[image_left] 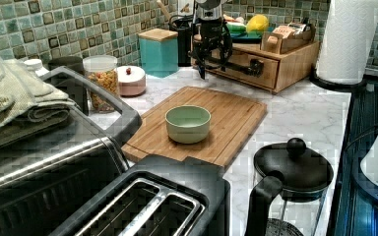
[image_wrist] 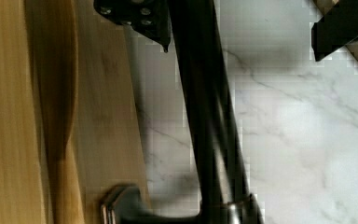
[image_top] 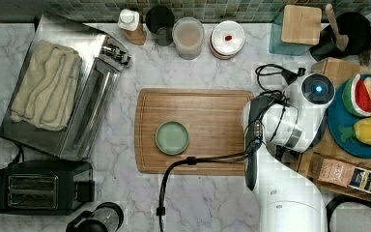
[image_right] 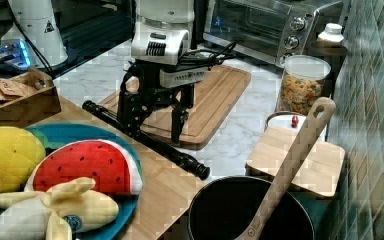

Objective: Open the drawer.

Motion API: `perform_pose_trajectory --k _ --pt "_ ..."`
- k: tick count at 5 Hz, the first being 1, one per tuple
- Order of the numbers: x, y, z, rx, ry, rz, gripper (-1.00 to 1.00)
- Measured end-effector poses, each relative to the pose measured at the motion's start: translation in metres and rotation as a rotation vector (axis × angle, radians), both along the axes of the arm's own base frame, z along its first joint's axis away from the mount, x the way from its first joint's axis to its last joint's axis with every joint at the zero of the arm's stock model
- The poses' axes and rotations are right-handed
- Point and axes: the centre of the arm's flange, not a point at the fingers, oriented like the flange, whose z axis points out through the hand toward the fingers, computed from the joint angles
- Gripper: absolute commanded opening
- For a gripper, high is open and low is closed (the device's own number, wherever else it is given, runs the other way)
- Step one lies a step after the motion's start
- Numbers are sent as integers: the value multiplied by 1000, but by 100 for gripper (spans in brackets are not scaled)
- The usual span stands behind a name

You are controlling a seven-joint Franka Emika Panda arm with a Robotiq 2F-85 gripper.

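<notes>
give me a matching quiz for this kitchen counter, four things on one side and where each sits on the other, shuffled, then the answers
Things:
1. green bowl
2. folded towels
3. plush watermelon slice
4. wooden spoon

Places:
A. on the blue plate
B. standing in the black pot
C. on the cutting board
D. on top of the toaster oven

Pairs: 1-C, 2-D, 3-A, 4-B

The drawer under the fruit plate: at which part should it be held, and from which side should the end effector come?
Probably the long black bar handle on the drawer front. It stands off the wood on posts, so fingers can straddle it. Come from above on the counter side, mid-bar, where the end effector is with one finger each side.
</notes>
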Motion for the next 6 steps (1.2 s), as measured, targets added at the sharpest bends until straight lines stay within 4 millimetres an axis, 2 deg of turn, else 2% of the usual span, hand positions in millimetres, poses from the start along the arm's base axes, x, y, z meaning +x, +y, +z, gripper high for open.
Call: perform_pose_trajectory --k 1,2,4,6 --pt "-1 13 -1 -1 -26 14 100" --pt "0 36 3 6 -49 48 100" --pt "18 92 4 18 -73 -64 100" --pt "33 156 3 55 -88 -9 100"
